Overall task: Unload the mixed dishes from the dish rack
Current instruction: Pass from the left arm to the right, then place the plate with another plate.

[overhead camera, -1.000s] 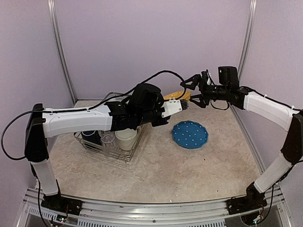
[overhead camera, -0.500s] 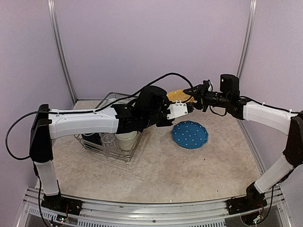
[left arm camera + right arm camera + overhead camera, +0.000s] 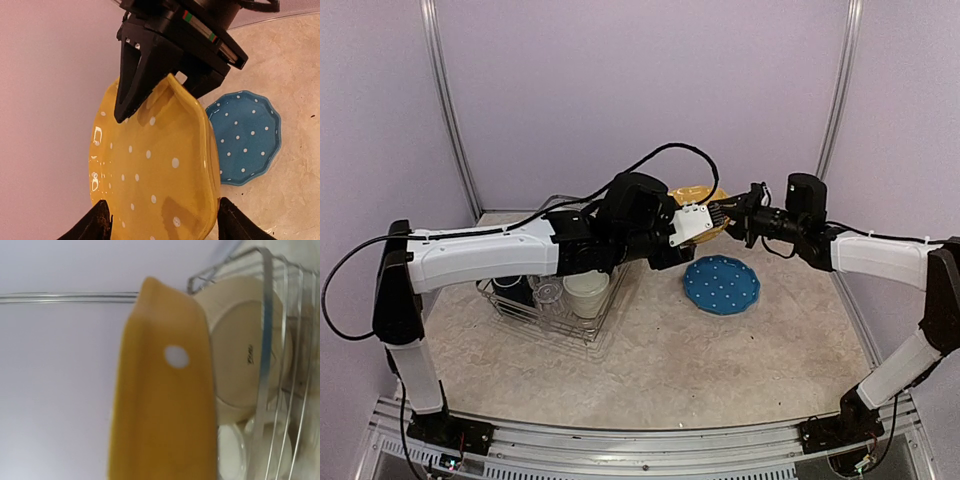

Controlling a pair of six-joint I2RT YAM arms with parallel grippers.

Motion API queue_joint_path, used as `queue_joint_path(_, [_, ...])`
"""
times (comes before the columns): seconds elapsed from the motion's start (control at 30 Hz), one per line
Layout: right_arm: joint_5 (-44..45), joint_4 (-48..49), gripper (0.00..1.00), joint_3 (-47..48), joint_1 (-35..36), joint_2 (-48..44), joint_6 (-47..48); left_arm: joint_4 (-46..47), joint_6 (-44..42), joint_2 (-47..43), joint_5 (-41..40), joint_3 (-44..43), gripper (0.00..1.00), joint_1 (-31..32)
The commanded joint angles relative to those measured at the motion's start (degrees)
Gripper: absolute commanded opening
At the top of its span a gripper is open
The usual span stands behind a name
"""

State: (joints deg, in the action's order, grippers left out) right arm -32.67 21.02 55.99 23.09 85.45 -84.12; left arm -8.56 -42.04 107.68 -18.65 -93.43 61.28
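The yellow dotted plate [image 3: 698, 193] [image 3: 155, 165] hangs on edge in the air between the two arms, right of the dish rack [image 3: 520, 308]. My right gripper [image 3: 732, 213] [image 3: 157, 102] is shut on its far rim. My left gripper [image 3: 712, 218] [image 3: 165, 220] is open, one finger standing on each side of the plate's near part. In the right wrist view the plate [image 3: 165, 405] is seen edge-on and hides that gripper's fingers. A blue dotted plate [image 3: 720, 284] [image 3: 245, 140] lies flat on the table below.
The rack [image 3: 265, 315] holds a large cream mug [image 3: 586, 293], a navy mug [image 3: 512, 290], a clear glass [image 3: 548, 293] and a cream plate [image 3: 245, 350] standing on edge. Purple walls close in the back and sides.
My right gripper has shut on the yellow plate's rim. My left gripper, which was shut on the plate, has opened.
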Motion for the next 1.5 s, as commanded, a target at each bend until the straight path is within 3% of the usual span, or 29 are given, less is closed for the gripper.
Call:
queue_joint_path(0.0, [0.1, 12.2, 0.00, -1.9, -1.6, -4.3, 5.0, -2.5, 11.5, -6.5, 5.0, -2.9, 0.73, -0.2])
queue_joint_path(0.1, [-0.9, 12.9, 0.00, -4.9, -4.7, -5.2, 6.4, -6.1, 19.0, -10.5, 10.2, -2.0, 0.80, -2.4])
queue_joint_path(0.23, [-6.4, 21.4, 0.00, -10.5, -10.3, -4.6, 8.1, -10.7, 31.8, -15.5, 19.2, -1.0, 0.91, -8.3])
queue_joint_path(0.43, [-14.0, 10.6, 0.00, -8.9, -16.8, 0.2, 22.5, -12.8, 51.0, -21.7, 32.9, 4.7, 0.98, -20.6])
queue_joint_path(0.57, [-13.7, 4.2, 0.00, -7.7, -17.3, 3.5, 30.9, -16.3, 59.0, -22.2, 36.3, 6.6, 0.94, -27.7])
queue_joint_path(0.8, [-16.3, 3.3, 0.00, -6.2, -17.6, 11.9, 34.9, -20.0, 71.1, -17.5, 46.7, 8.7, 0.79, -39.1])
queue_joint_path(1.0, [-16.9, 4.7, 0.01, -7.7, -17.6, 14.8, 35.5, -15.7, 72.3, -16.6, 51.0, 12.2, 0.79, -40.6])
queue_joint_path(1.07, [-17.0, 4.6, 0.07, -8.0, -17.6, 15.4, 35.9, -15.5, 72.1, -15.8, 51.6, 12.3, 0.79, -40.5])
queue_joint_path(1.2, [-16.5, 1.4, 0.31, -7.9, -17.6, 16.5, 38.7, -14.8, 71.4, -14.4, 51.7, 12.5, 0.77, -40.5])
queue_joint_path(1.37, [-9.6, -12.7, 0.56, -4.9, -17.6, 15.2, 49.1, -14.9, 70.2, -12.0, 51.7, 12.0, 0.66, -40.4])
queue_joint_path(1.47, [-3.9, -20.3, 0.66, -3.1, -17.5, 13.9, 54.4, -14.3, 69.4, -10.7, 53.2, 11.8, 0.60, -40.3])
